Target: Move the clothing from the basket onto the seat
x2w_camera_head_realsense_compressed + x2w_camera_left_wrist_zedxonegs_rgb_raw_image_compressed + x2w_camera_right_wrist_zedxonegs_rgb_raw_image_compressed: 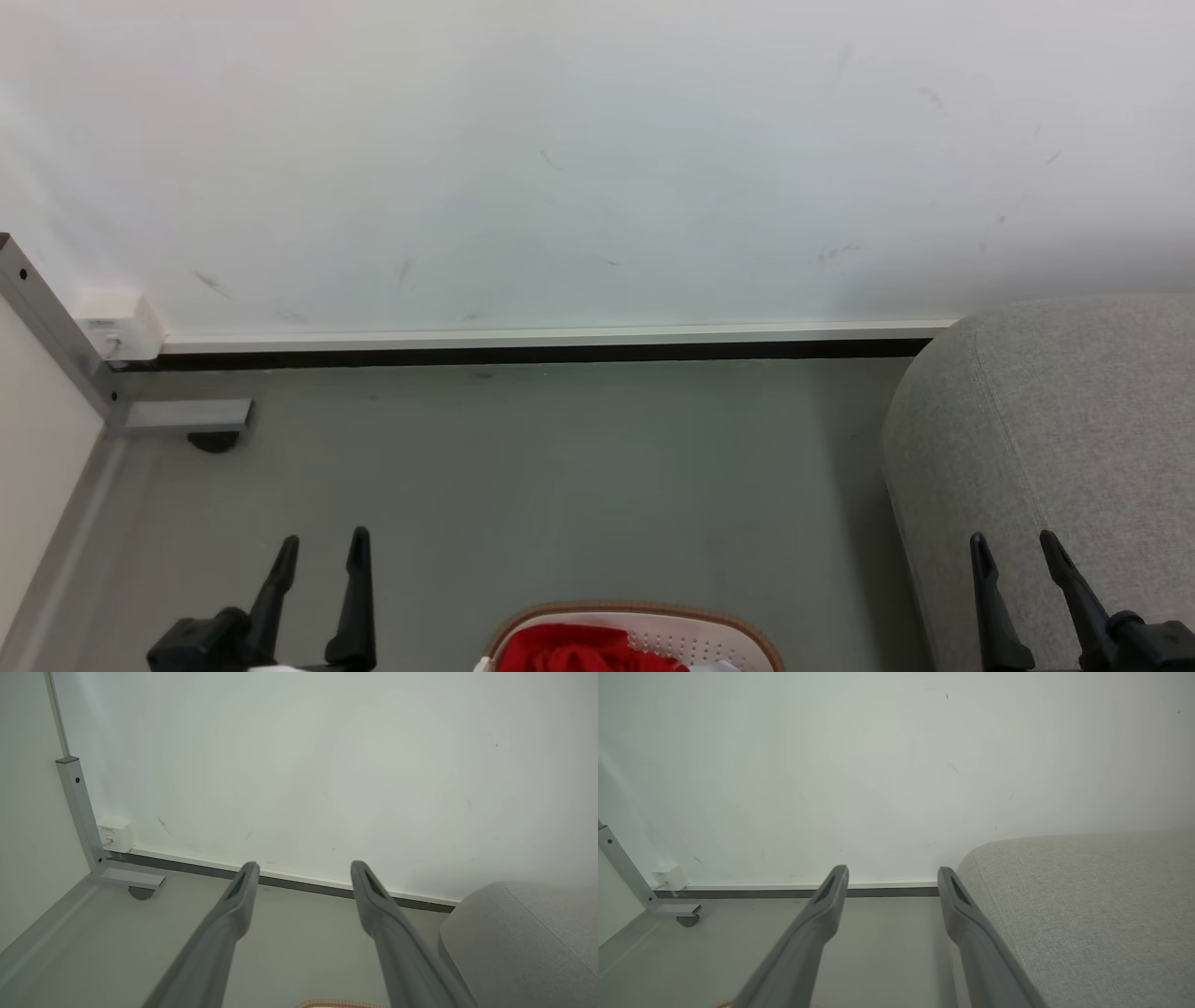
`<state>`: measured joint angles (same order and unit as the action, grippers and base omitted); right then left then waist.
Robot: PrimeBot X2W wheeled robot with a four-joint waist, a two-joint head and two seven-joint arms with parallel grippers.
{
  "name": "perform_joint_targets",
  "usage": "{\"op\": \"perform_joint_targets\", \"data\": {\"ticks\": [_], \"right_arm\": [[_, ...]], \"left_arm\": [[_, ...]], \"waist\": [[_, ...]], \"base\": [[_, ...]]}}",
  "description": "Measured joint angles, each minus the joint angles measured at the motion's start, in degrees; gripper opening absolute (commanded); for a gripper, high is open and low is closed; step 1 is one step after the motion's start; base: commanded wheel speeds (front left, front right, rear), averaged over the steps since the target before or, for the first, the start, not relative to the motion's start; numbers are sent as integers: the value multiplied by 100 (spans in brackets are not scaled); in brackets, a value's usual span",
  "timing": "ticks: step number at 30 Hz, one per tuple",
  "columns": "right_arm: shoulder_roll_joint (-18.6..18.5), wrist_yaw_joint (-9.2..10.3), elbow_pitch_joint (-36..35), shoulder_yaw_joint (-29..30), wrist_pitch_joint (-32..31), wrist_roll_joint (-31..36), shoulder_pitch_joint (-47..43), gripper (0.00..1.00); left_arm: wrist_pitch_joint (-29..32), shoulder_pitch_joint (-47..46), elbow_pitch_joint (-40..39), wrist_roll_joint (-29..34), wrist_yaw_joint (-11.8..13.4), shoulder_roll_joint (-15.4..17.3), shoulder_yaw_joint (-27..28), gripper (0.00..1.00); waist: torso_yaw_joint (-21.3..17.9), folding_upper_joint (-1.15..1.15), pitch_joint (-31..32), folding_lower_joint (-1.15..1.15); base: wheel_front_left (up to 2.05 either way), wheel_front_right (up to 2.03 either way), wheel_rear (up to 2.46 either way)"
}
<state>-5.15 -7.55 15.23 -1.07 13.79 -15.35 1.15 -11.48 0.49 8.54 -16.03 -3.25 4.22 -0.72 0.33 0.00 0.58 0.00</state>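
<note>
left hand spread wide, empty, right hand the same, clothing in basket between them

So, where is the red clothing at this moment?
In the head view, the red clothing lies in the basket at the bottom centre, between the left gripper and the right gripper; the seat stands to its right.

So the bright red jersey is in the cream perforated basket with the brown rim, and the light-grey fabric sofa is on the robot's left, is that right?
Not quite. The light-grey fabric sofa stands on the robot's right, not its left; the head view shows it. The bright red jersey is indeed in the cream perforated basket with the brown rim.
</note>
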Motion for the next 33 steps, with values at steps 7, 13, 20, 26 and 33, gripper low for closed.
{"op": "perform_joint_targets", "data": {"ticks": [7, 13, 20, 26, 33], "right_arm": [[54, 0, 100, 109, 37, 209, -1, 100], [116, 0, 164, 148, 43, 400, -3, 100], [154, 0, 208, 221, 87, 683, -5, 100], [188, 0, 222, 276, 91, 947, -7, 100], [235, 0, 234, 324, 100, 1280, -24, 100]], "left_arm": [[-74, 10, 40, 224, -78, 2, -1, 100], [-131, 58, 153, 448, -178, -3, -5, 100], [-225, 59, 231, 714, -278, -5, -37, 100], [-283, 60, 264, 944, -326, -9, -25, 100], [-365, 74, 263, 1254, -356, -23, -35, 100]], "waist": [[-9, 0, 4, 0], [-23, 0, 19, 0], [-22, 0, 15, 0], [-21, 0, 17, 0], [-4, 0, 1, 0]], "base": [[0, 0, 0], [0, 0, 0], [0, 0, 0], [0, 0, 0], [0, 0, 0]]}}
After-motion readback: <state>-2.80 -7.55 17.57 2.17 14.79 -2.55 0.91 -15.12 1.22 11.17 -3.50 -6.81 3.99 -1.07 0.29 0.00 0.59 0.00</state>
